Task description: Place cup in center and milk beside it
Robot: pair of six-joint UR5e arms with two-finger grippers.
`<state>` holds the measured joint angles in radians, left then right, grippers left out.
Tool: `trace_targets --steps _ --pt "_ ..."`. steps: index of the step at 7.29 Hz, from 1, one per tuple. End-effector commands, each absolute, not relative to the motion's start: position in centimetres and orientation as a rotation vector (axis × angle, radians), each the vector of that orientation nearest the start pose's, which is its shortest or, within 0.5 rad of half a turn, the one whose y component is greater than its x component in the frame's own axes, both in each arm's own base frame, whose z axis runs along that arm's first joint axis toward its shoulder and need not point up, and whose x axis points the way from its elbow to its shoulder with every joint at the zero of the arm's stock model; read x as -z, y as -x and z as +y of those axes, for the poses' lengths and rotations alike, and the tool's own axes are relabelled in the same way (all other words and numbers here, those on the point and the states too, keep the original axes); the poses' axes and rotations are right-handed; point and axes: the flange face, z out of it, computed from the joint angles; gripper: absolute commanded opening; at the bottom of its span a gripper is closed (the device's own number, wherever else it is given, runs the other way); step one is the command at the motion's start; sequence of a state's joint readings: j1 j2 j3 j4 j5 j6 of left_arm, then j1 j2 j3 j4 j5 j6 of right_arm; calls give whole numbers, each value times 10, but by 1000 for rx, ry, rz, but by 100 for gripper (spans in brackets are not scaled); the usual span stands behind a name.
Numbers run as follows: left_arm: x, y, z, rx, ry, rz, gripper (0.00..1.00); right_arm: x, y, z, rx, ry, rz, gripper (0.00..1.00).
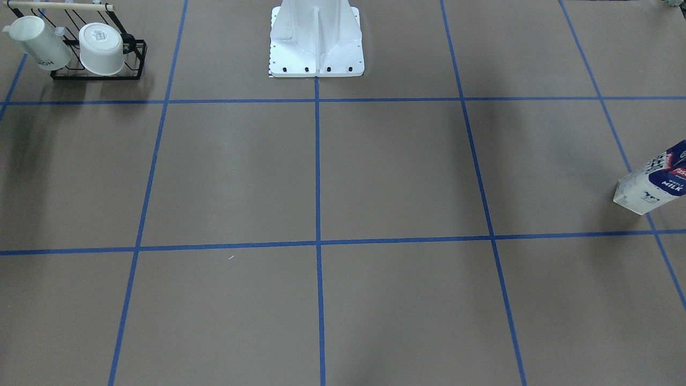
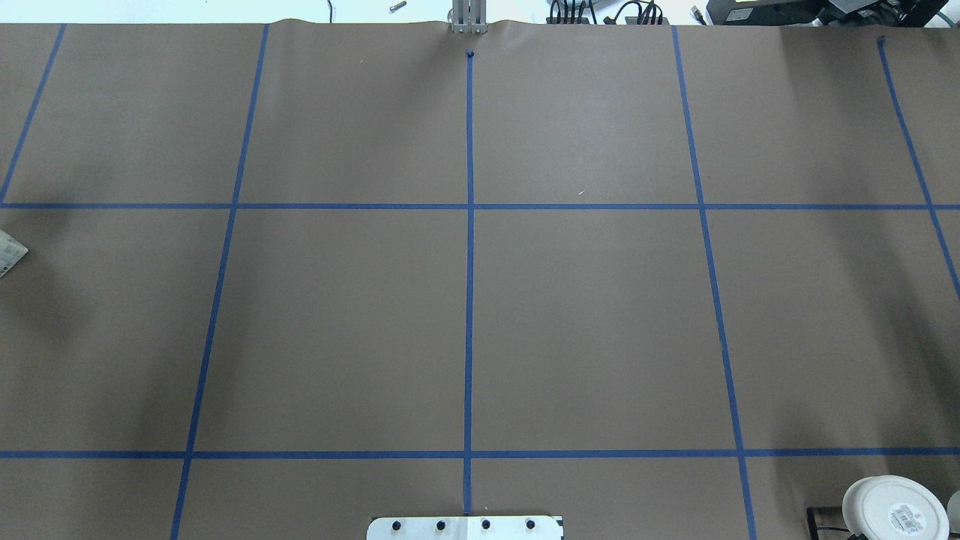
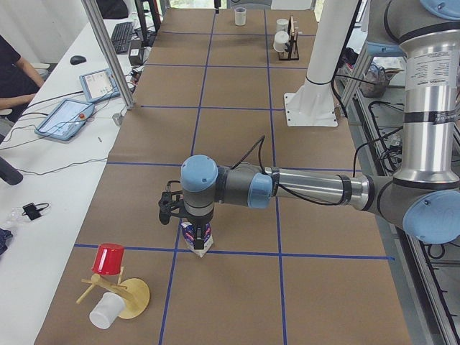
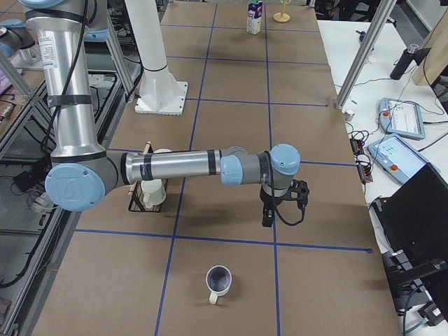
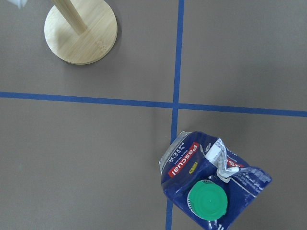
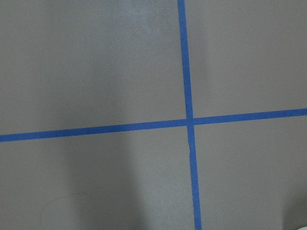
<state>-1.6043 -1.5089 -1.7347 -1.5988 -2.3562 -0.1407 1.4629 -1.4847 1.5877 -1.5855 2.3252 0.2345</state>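
Observation:
The milk (image 3: 198,243) is a white and navy carton with a green cap (image 5: 207,200), standing near a tape crossing at the table's left end. It also shows in the front-facing view (image 1: 653,181). My left gripper (image 3: 192,224) hangs just above the carton's top; it is open. The cup (image 4: 218,281), a small white mug with a dark inside, stands upright near the table's right end. My right gripper (image 4: 268,215) points down over bare table, apart from the cup; it is open.
A black rack (image 1: 99,59) holds a lettered mug (image 1: 38,43) and a stickered cup (image 1: 102,48) near my right side. A wooden stand (image 3: 129,296) with a red cup (image 3: 109,259) and a white cup (image 3: 106,310) sits beyond the milk. Operator tablets lie on the side bench.

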Motion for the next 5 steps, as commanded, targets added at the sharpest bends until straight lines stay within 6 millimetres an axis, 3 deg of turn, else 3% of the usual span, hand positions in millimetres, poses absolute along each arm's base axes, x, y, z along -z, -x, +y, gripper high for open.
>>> trace_targets --steps 1,3,4,5 --pt "-595 79 -474 108 -101 794 99 -618 -11 -532 -95 43 -715 100" --pt "-591 80 -471 97 -112 787 99 -625 -12 -526 -35 29 -708 100" --pt "-590 80 -468 95 -116 789 99 -627 -24 -528 -52 22 -702 100" --pt "-585 80 -467 93 -122 796 99 -634 -62 -518 -22 -22 -708 100"
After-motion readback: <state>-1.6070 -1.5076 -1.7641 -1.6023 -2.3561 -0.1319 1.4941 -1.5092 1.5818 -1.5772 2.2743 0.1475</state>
